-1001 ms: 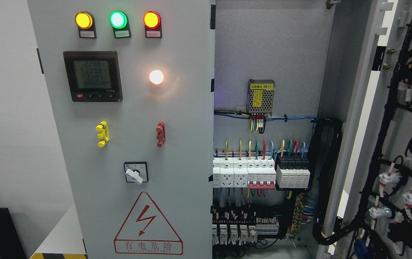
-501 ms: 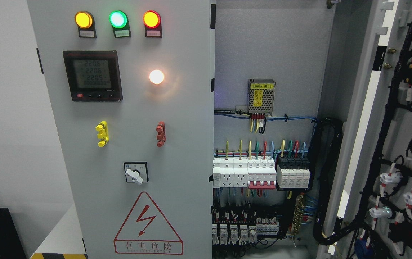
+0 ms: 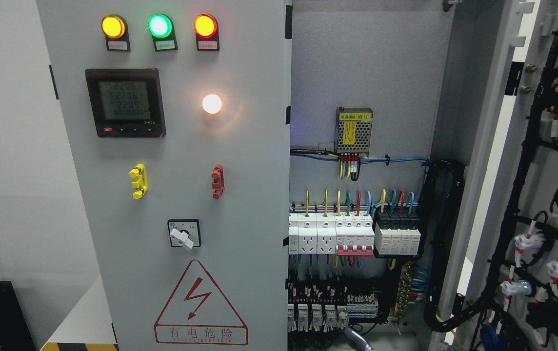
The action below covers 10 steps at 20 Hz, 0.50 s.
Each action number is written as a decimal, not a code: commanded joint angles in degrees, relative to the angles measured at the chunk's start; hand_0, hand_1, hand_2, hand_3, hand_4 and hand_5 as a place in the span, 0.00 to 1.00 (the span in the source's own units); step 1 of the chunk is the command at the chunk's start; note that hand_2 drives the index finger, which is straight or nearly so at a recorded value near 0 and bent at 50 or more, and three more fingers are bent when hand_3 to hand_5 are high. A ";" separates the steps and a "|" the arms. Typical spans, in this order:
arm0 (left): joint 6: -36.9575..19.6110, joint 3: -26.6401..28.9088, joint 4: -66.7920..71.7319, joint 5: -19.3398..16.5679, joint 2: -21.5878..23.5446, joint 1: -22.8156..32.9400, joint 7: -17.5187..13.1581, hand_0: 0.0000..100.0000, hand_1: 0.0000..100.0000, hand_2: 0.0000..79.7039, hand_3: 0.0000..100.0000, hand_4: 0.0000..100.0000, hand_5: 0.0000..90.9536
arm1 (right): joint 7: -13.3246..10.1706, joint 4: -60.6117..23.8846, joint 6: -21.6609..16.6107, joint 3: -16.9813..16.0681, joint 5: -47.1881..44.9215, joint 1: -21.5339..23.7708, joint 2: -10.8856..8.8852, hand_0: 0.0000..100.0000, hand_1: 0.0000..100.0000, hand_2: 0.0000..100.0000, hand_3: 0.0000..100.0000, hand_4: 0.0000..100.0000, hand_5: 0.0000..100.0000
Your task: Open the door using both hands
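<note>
Four lit lamps (image 3: 159, 26) on shut left door (image 3: 249, 146), "有电危险" triangle (image 3: 201, 304), right door (image 3: 498, 161) open, robot hand (image 3: 359, 340) grip unreadable.

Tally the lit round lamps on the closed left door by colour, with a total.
Yellow lamp: 1
Green lamp: 1
Red lamp: 1
White lamp: 1
Total: 4

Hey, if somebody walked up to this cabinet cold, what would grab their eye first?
Probably the three lit round lamps, yellow, green and red, in a row at the top of the closed grey left door. Below them a white light glows, and a red lightning warning triangle sits near the bottom. To the right, the open bay shows white breakers with coloured wires.
</note>
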 commanded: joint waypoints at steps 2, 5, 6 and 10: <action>-0.20 0.03 -0.02 0.00 -0.01 0.00 0.05 0.12 0.39 0.00 0.00 0.00 0.00 | -0.06 3.58 4.44 0.38 -2.59 -5.33 0.91 0.12 0.39 0.00 0.00 0.00 0.00; -0.20 0.03 -0.02 0.00 -0.01 0.00 0.05 0.12 0.39 0.00 0.00 0.00 0.00 | -0.06 4.89 5.68 0.55 -2.59 -6.65 1.79 0.12 0.39 0.00 0.00 0.00 0.00; -0.20 0.03 -0.02 0.00 -0.01 0.00 0.05 0.12 0.39 0.00 0.00 0.00 0.00 | -0.06 5.51 5.85 0.55 -2.59 -7.35 2.22 0.12 0.39 0.00 0.00 0.00 0.00; -0.20 0.03 -0.02 0.00 -0.01 0.00 0.05 0.12 0.39 0.00 0.00 0.00 0.00 | 0.03 6.39 9.10 1.17 -2.67 -9.38 3.63 0.12 0.39 0.00 0.00 0.00 0.00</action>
